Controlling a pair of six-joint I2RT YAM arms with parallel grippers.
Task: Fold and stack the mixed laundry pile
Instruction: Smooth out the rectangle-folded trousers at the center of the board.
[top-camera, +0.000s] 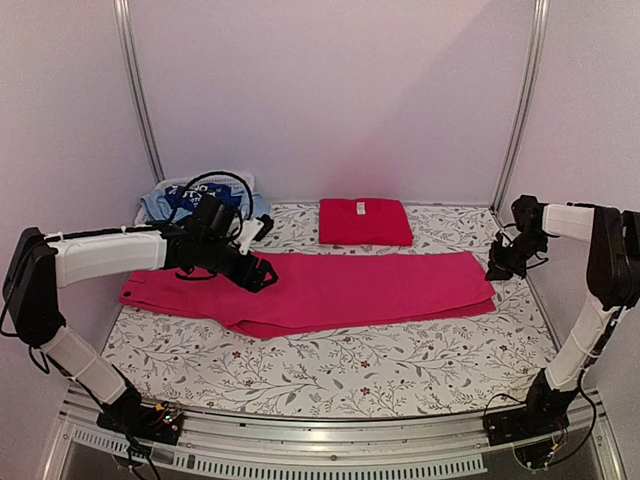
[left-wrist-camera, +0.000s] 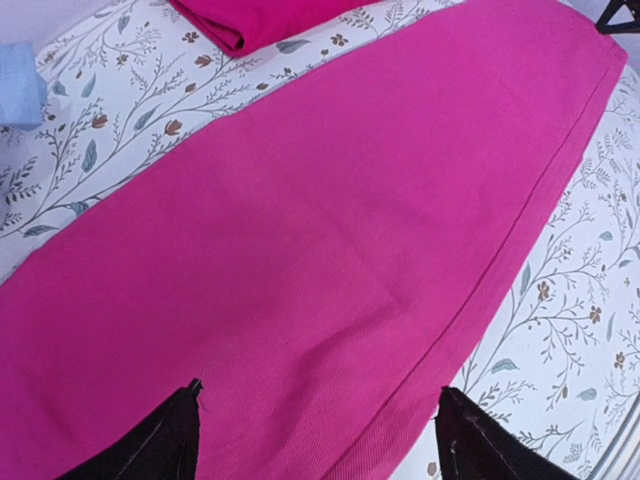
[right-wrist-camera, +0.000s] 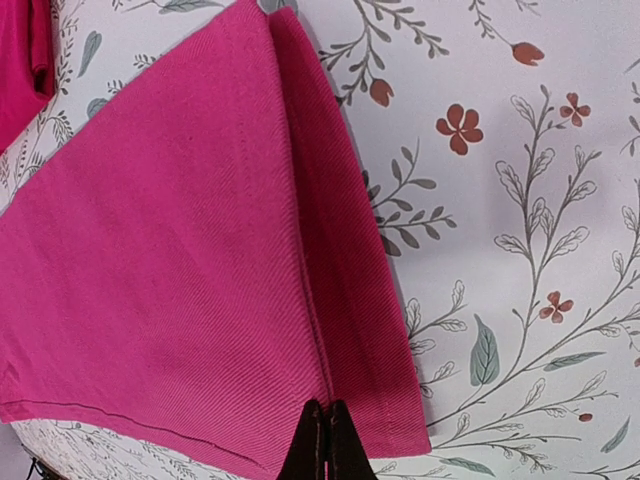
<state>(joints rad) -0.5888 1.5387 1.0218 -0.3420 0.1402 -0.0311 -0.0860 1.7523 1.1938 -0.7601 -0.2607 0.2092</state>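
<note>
Pink garment (top-camera: 330, 290) lying flat along the middle of the bench (top-camera: 330, 370); folded red piece (top-camera: 365, 221) at the far edge, blue cloths (top-camera: 165, 205) at the far left corner. Left hand (top-camera: 258, 273) wide open above the garment's left part, holding nothing. Right hand (right-wrist-camera: 325, 425) fully closed at the right-end hem; whether it pinches cloth cannot be told. Risk: catching one layer only, so a lift peels the layers apart.

bench (top-camera: 330, 365): covered by white cloth printed with grey-green twigs and small red flowers | walls (top-camera: 330, 90): plain, pale, at back and both sides | posts (top-camera: 137, 90): two slim metal uprights in back corners | rail (top-camera: 330, 440): ribbed metal along near edge | basket (top-camera: 141, 214): white rim, back left corner, mostly hidden
</note>
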